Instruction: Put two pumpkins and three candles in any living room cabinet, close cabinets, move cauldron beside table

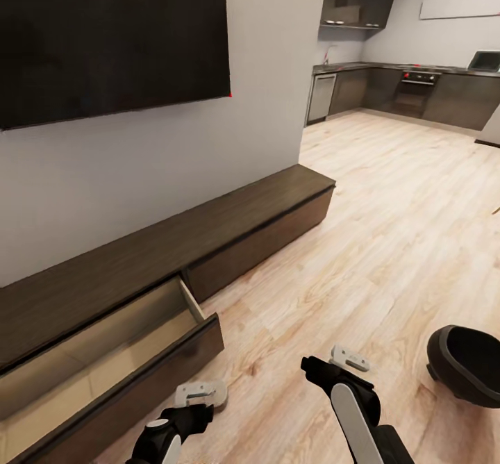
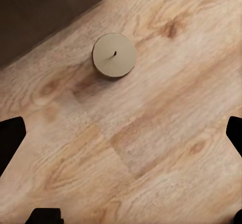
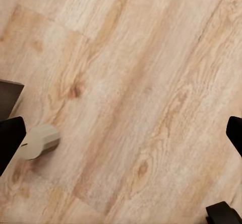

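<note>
Cabinet (image 1: pixel 229 235): long low dark-brown unit against the grey wall, below a large black wall screen (image 1: pixel 111 37). Its near drawer (image 1: pixel 104 353) is pulled out, pale beige inside; nothing visible in the exposed part.

Cauldron (image 1: pixel 467 365): matte black, wide mouth, upright on the wood floor (image 1: pixel 389 228), off to the robot's right, well apart from the cabinet.

Candle (image 2: pixel 114 55): cream stub seen from above in the left wrist view, wick at centre, standing on the floor near a dark cabinet edge. Right wrist view shows a cream candle (image 3: pixel 39 141) too, on the floor close to one fingertip; cannot tell whether it is the same one.

Left pincer (image 2: pixel 121 133): fingers spread wide, dark tips at opposite edges of the wrist view, nothing between them but floor. Head view places it (image 1: pixel 201 393) low, just in front of the open drawer.

Right pincer (image 3: pixel 121 133): likewise wide apart, holding nothing; in head view (image 1: pixel 349 360) it hangs over bare floor between drawer and cauldron.

Background: grey kitchen cupboards (image 1: pixel 410 89) beyond the wall's end.
</note>
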{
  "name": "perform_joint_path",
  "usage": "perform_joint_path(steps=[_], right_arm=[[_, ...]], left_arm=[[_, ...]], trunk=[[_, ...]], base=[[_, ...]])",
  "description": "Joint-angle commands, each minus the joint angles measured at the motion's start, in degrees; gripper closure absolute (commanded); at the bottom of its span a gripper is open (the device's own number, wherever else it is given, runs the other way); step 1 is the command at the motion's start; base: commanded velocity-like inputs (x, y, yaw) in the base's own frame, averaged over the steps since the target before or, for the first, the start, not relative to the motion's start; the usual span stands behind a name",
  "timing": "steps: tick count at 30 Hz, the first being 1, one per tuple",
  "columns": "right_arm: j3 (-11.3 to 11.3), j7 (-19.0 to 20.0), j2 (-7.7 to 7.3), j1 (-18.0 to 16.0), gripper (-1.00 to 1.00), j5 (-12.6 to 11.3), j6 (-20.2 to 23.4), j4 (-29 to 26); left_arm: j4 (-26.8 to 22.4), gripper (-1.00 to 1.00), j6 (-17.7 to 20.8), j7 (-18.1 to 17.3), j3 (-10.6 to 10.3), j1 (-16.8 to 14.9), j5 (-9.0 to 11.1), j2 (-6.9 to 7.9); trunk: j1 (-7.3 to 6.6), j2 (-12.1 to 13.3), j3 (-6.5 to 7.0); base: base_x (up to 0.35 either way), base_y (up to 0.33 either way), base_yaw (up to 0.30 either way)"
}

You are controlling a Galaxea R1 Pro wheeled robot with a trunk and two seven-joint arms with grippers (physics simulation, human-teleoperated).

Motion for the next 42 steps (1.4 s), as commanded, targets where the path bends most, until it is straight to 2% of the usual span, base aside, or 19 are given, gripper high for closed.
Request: perform_joint_path(steps=[1, 7, 18, 39, 42], right_arm=[[0.0, -0.6, 0.0, 0.0, -1.0, -0.5, 0.1, -0.1], [0.1, -0.6, -0.02, 0.0, -1.0, -0.5, 0.1, 0.0], [0.1, -0.5, 0.0, 0.0, -1.0, -0.5, 0.0, 0.3], [0.1, -0.1, -0.02, 0.0, -1.0, -0.5, -0.1, 0.4], [0.1, -0.1, 0.01, 0.0, -1.0, -0.5, -0.1, 0.4]], left_arm=[[-0.1, -1.0, 0.2, 0.5, -0.1, 0.0, 0.6, 0.01], [0.0, -1.0, 0.2, 0.5, -0.1, 0.0, 0.6, -0.01], [0.1, -1.0, 0.0, 0.5, -0.1, 0.0, 0.7, -0.01], [0.2, -1.0, -0.3, 0.5, -0.2, 0.0, 0.5, -0.01], [0.2, -1.0, -0.3, 0.5, -0.2, 0.0, 0.5, -0.01]], trunk=[[-0.01, 0.0, -0.05], [-0.01, 0.0, -0.05], [-0.01, 0.0, -0.13], [-0.01, 0.0, 0.07], [0.65, -1.2, -0.45]], base=[[0.0, -0.133, 0.288], [0.014, -0.192, 0.29], [0.143, -0.032, 0.241], [0.074, -0.135, -0.037], [0.0, -0.009, -0.017]])
